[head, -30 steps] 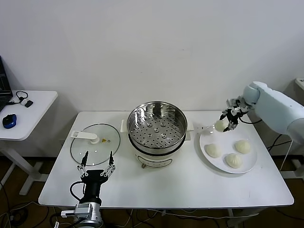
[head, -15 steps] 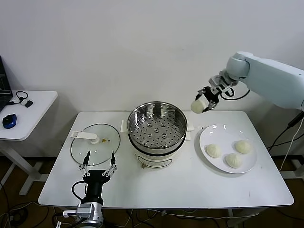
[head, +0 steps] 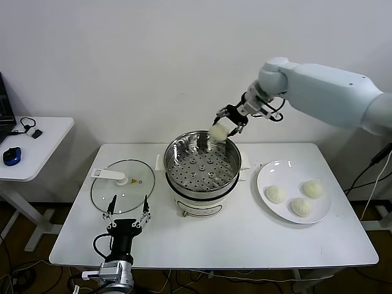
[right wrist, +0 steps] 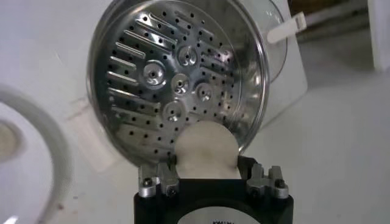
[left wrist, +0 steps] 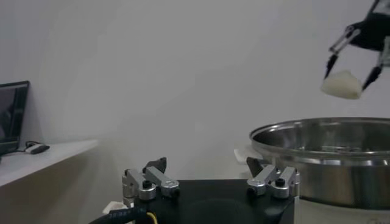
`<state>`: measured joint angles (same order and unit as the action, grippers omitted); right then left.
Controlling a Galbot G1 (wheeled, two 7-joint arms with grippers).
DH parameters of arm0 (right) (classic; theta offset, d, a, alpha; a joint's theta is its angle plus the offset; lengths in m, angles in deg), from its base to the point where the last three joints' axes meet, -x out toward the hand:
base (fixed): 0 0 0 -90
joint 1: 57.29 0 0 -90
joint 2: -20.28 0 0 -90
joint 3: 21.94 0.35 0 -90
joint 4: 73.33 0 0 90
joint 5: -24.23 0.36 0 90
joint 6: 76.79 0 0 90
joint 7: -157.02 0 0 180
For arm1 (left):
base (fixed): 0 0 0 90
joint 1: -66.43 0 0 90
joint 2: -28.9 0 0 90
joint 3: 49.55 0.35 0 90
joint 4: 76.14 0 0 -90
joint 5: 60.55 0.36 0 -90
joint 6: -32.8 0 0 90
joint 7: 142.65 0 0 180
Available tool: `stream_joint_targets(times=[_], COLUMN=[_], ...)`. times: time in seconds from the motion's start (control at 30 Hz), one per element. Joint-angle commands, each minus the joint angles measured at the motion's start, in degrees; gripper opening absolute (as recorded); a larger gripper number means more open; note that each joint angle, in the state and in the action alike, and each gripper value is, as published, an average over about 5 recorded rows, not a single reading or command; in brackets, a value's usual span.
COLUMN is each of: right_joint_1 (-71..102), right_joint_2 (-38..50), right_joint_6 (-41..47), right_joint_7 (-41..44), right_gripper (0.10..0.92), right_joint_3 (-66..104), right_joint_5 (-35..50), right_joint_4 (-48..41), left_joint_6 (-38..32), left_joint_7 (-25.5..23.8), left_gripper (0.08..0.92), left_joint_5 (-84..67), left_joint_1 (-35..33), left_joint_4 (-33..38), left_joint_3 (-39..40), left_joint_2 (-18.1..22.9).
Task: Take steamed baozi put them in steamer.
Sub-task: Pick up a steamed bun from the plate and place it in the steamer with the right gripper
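The right hand (head: 225, 127) grips one baozi (head: 218, 131) above the steamer's (head: 202, 166) far right rim; the left hand (head: 125, 211) rests open near the worktop's (head: 245, 236) front-left edge.

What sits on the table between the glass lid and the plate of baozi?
In the head view, the steamer stands between the glass lid and the plate; nothing else lies there.

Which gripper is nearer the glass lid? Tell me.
Left. The left gripper sits just in front of the glass lid; the right gripper holds a baozi above the steamer.
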<state>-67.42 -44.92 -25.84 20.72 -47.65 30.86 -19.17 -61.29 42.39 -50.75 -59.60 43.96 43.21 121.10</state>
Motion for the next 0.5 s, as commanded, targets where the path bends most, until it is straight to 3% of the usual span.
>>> stream_joint_targets(times=[0.03, 0.5], right_joint_1=[3.19, 8.14], right_joint_2=[-12.50, -18.61], right_joint_6=[-10.95, -10.95], right_joint_7=[-7.63, -5.97], right_gripper=[0.670, 0.670], right_joint_3=[-4.42, -6.49], right_joint_5=[-7.96, -7.88], right_joint_4=[-13.27, -21.81], left_joint_6=[-0.04, -0.11], left_joint_7=[0.02, 0.00], left_gripper=[0.823, 0.823], left_joint_5=[-0.27, -1.14], left_joint_1=[0.00, 0.34], left_joint_4=[0.05, -0.23], left_joint_3=[-0.17, -0.50], left_joint_2=[1.82, 1.83])
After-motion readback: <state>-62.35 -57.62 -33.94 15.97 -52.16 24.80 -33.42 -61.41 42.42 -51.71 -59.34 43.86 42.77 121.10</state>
